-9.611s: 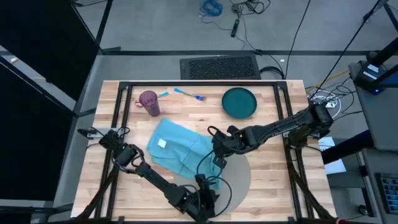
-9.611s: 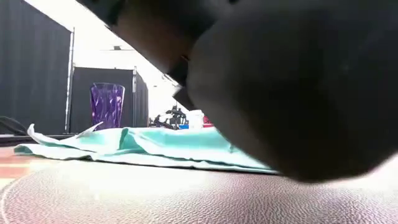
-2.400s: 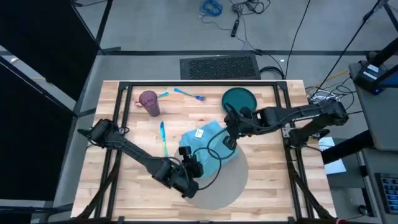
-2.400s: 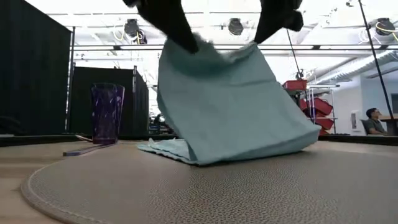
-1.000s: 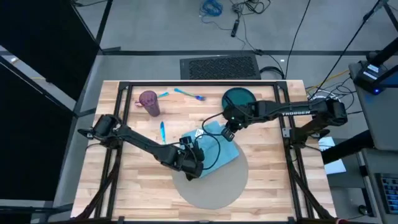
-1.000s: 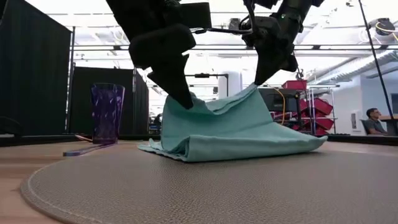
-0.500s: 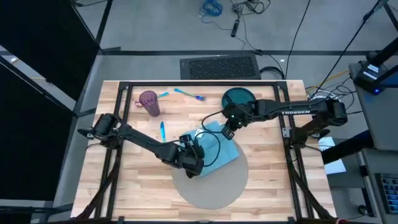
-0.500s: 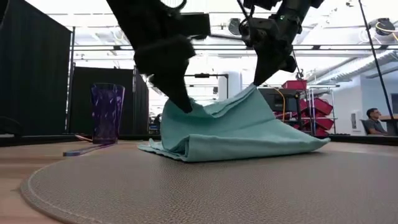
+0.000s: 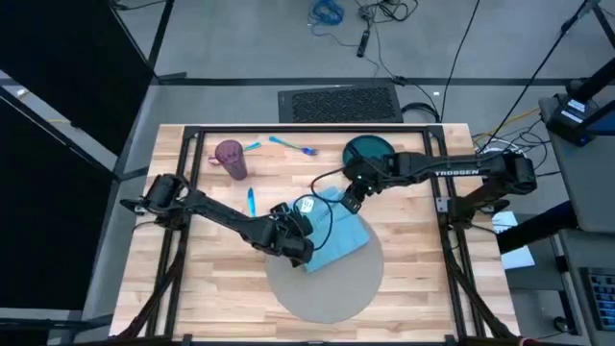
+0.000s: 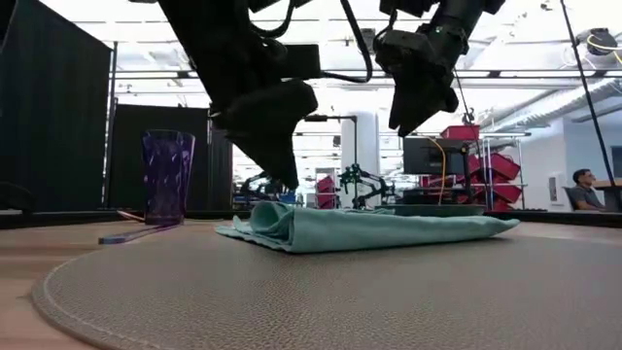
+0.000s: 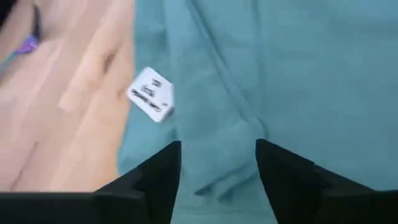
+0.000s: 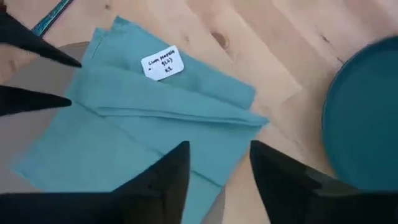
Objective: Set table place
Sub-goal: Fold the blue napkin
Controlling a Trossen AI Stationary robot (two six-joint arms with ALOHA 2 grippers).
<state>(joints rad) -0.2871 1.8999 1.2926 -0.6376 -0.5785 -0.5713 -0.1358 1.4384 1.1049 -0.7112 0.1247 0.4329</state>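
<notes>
Teal napkin [image 9: 336, 234] lies folded half on the grey placemat [image 9: 332, 293] mid-bench [image 9: 404, 269], both pincers, left [image 11: 217, 155] and right [image 12: 219, 155], parted and empty just above it; judged early: plate [image 9: 370, 157], cup [image 9: 230, 157], cutlery unplaced.

a large rectangular table [image 9: 404, 259] of light butcher-block wood on a black metal frame fills the centre of the high view. on it, low in the frame and just right of centre, the place [image 9: 336, 293], a big round grey placemat, lies flat; its upper part is hidden. seen level from the low view, its pebbled surface [image 10: 321, 301] spreads across the foreground.
</notes>
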